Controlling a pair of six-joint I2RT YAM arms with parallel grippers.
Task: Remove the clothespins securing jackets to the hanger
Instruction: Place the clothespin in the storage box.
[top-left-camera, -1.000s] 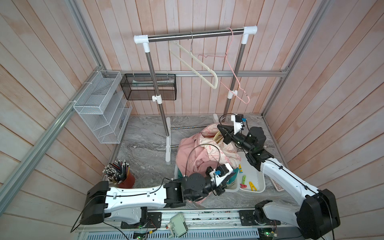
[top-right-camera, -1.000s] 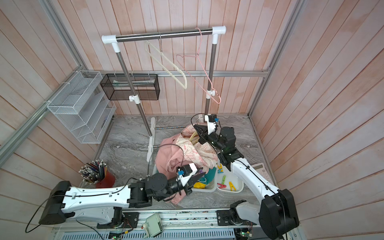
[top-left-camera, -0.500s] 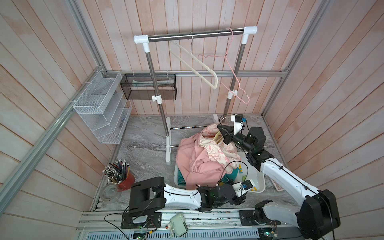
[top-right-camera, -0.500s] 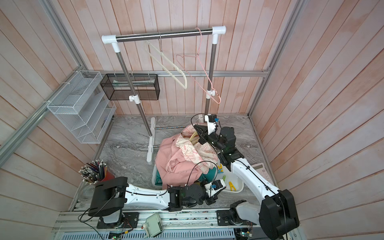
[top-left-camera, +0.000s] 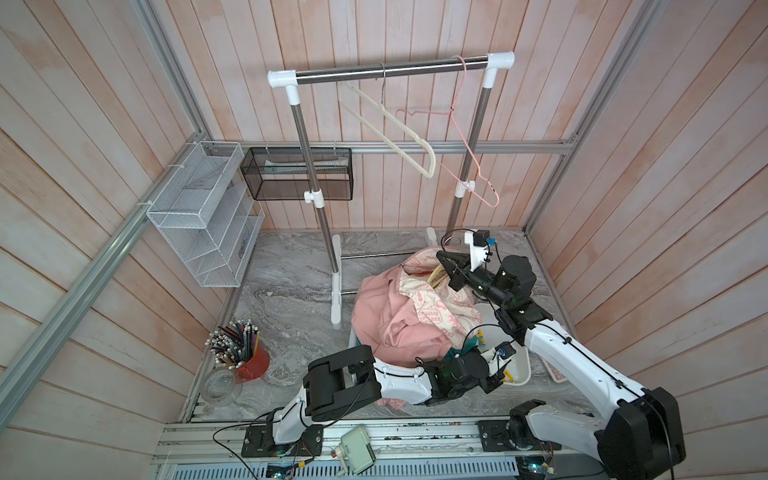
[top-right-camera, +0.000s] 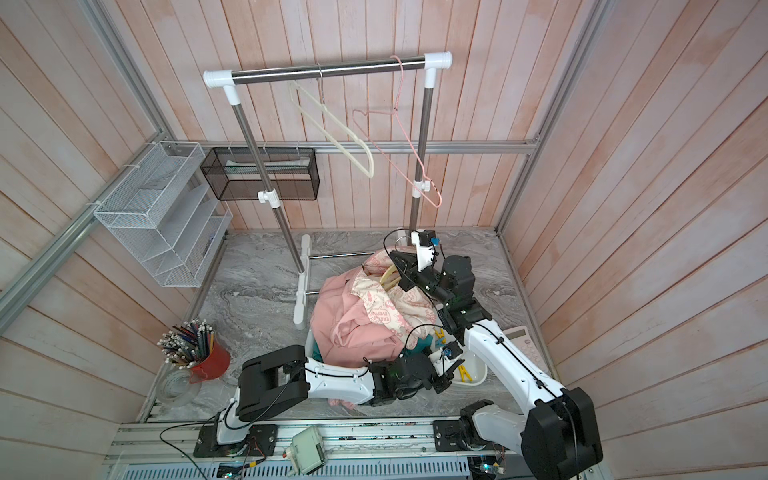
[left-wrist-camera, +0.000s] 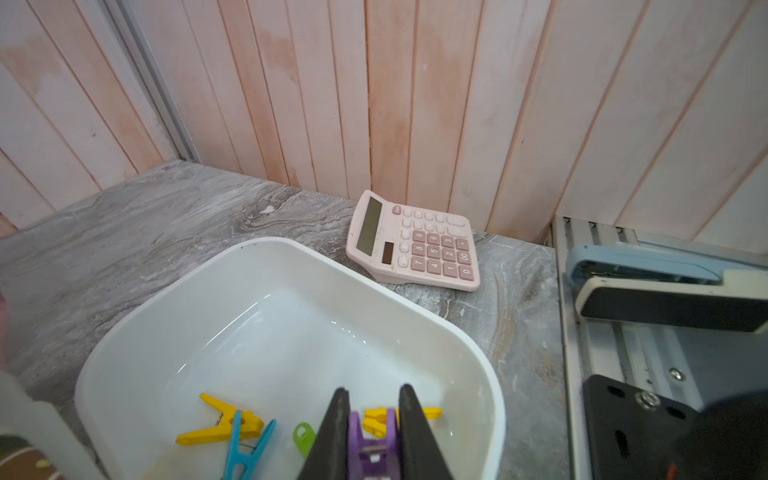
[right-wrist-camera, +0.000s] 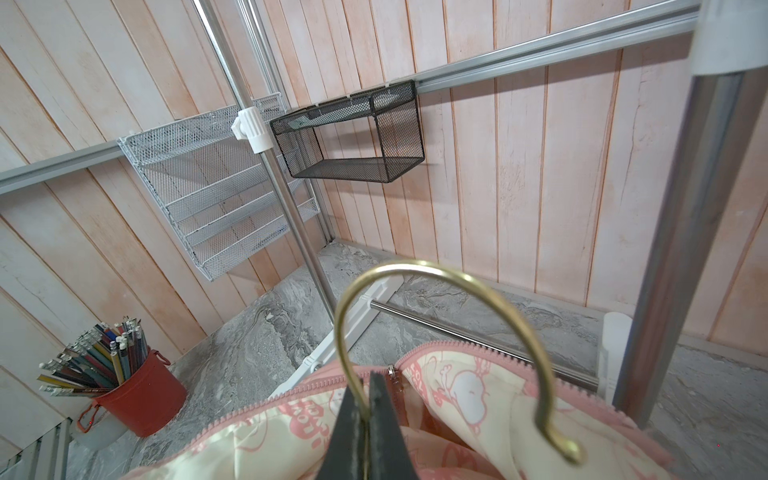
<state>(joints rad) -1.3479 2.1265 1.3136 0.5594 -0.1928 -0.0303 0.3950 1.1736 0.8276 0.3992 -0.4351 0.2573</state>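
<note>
My left gripper (left-wrist-camera: 371, 390) hangs over the white tub (left-wrist-camera: 374, 286), shut on a purple clothespin (left-wrist-camera: 372, 440) that fills the gap between its fingers. Two yellow clothespins (left-wrist-camera: 224, 424), a blue one (left-wrist-camera: 245, 449) and a green one (left-wrist-camera: 304, 434) lie in the tub. In both top views the jackets form a heap, the pink jacket (top-left-camera: 386, 320) with cream print lining on top and teal cloth (top-right-camera: 316, 351) under it. My right gripper (right-wrist-camera: 362, 384) is shut on the brass hook (right-wrist-camera: 415, 264) of the hanger, above the heap's far end (top-left-camera: 440, 257).
The clothes rack (top-left-camera: 316, 208) stands behind the heap with a cream hanger (top-left-camera: 395, 137) and a pink wire hanger (top-left-camera: 469, 153), both bare. A pink calculator (left-wrist-camera: 415, 245) and a stapler (left-wrist-camera: 665, 291) lie by the tub. A red pencil cup (top-left-camera: 249, 361) and mesh baskets (top-left-camera: 203, 216) are on the left.
My left arm has swung right from the front of the jacket heap to above the white tub, carrying the purple clothespin. The right arm has not moved.
</note>
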